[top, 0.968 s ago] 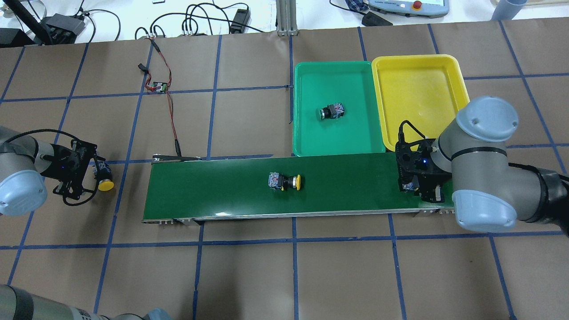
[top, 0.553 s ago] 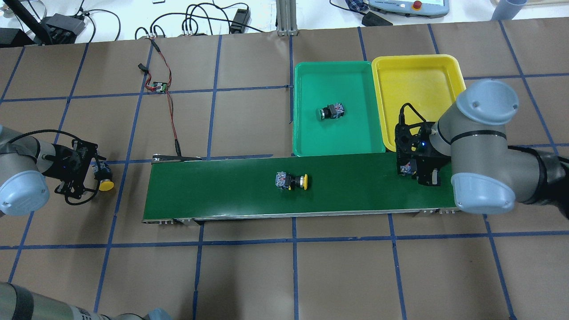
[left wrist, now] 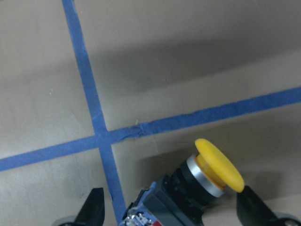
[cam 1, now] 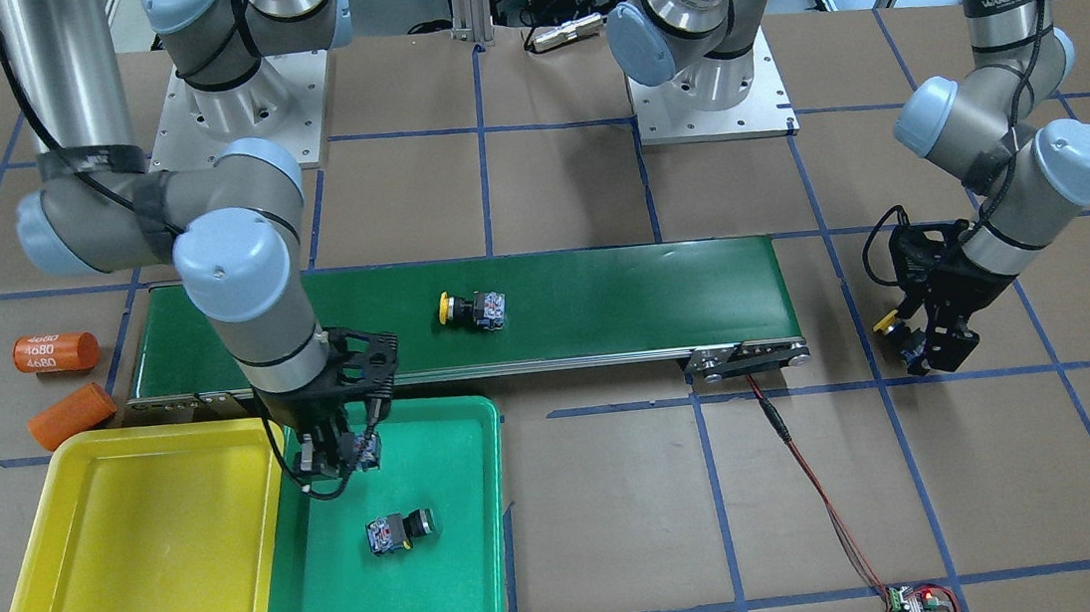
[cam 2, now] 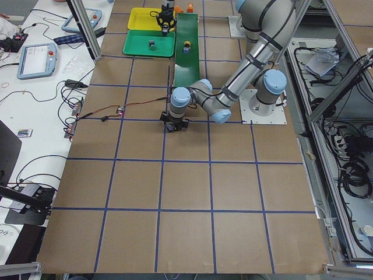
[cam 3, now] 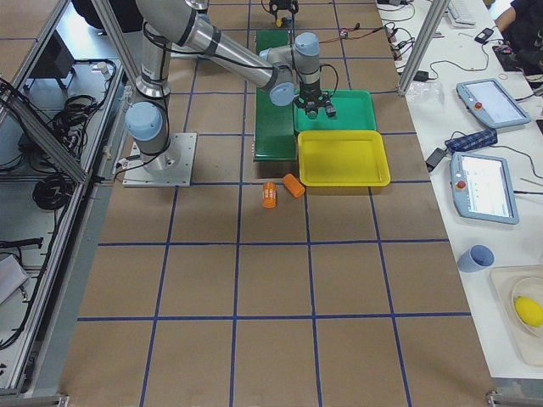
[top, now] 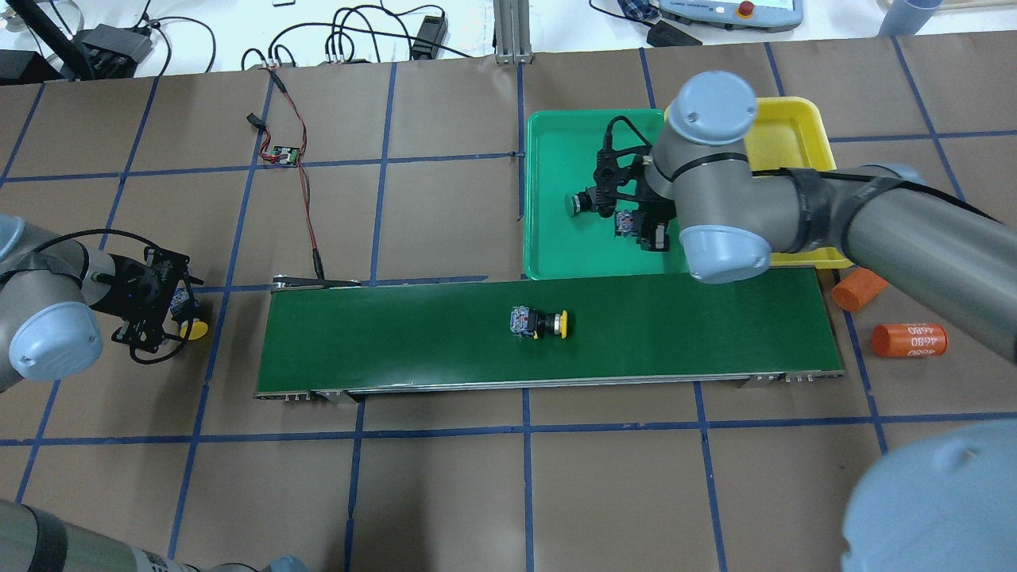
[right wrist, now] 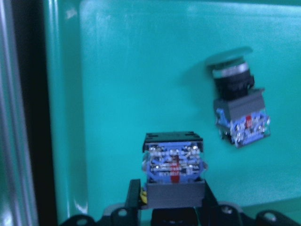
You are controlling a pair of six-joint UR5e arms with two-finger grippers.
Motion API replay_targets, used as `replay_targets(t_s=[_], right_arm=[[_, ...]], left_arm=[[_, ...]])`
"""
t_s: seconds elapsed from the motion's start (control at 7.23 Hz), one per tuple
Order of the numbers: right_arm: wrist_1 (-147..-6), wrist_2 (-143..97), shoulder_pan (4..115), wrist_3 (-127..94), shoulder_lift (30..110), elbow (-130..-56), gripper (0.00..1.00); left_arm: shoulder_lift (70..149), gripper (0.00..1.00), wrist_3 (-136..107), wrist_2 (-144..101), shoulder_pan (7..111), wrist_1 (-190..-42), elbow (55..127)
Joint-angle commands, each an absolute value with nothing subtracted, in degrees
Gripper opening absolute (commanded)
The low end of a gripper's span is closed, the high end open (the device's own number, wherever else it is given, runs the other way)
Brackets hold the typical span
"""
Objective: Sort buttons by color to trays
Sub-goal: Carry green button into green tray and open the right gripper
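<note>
**Change of state.** The right gripper (top: 632, 226) has left the right end of the conveyor belt (top: 397, 342) and now stands over the green tray (top: 556, 238). It carries its button (right wrist: 174, 169) with it. On the belt, the loose yellow button (top: 540, 322) has shifted a little toward the trays. The left gripper (top: 179, 314) holds the same station off the belt's left end, with a yellow-capped button (left wrist: 207, 174) on the bare table between its open fingers.

**Meaning for the task.** The carry step is done, and release into the green tray appears to be next. One green button (top: 578, 201) already lies in that tray. The yellow tray (top: 794, 119) shows no button in its visible part.

**Gripper state.** The right jaws are clamped on the sides of the button's contact block. The left fingers sit either side of the yellow-capped button, which lies on the table.

**View comparison.**
- Overhead view: the right arm's wrist covers only part of the right gripper, so the held button can be seen there.
- Right wrist view: shows the clamped block and the lying green button (right wrist: 237, 108) near it and apart from it. The held button's cap is hidden, so its colour cannot be confirmed.
- Front view: places the right gripper (cam 1: 339, 456) over the green tray's corner nearest the belt, beside the yellow tray (cam 1: 132, 586).
</note>
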State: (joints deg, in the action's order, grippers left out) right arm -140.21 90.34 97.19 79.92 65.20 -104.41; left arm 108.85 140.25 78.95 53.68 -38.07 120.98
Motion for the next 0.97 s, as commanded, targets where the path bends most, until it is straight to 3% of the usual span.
replay_targets(t_s=[0.0, 0.14, 0.41, 0.83], right_arm=[[-141.4, 92.6, 100.4, 78.0, 61.2, -101.2, 0.57], [-141.2, 92.4, 100.0, 78.0, 61.3, -101.1, 0.97], [-139.2, 92.7, 99.2, 78.5, 63.3, -101.0, 1.00], [-127.6, 94.7, 94.9, 85.2, 73.2, -103.5, 1.00]], left_arm=[[108.8, 0.30, 141.0, 75.9, 53.4, -38.1, 120.9], [108.8, 0.20, 141.0, 75.8, 53.3, -38.0, 120.9], [108.8, 0.15, 140.5, 75.6, 53.3, -38.0, 120.8], [106.4, 0.09, 139.0, 73.6, 53.3, -39.1, 120.3]])
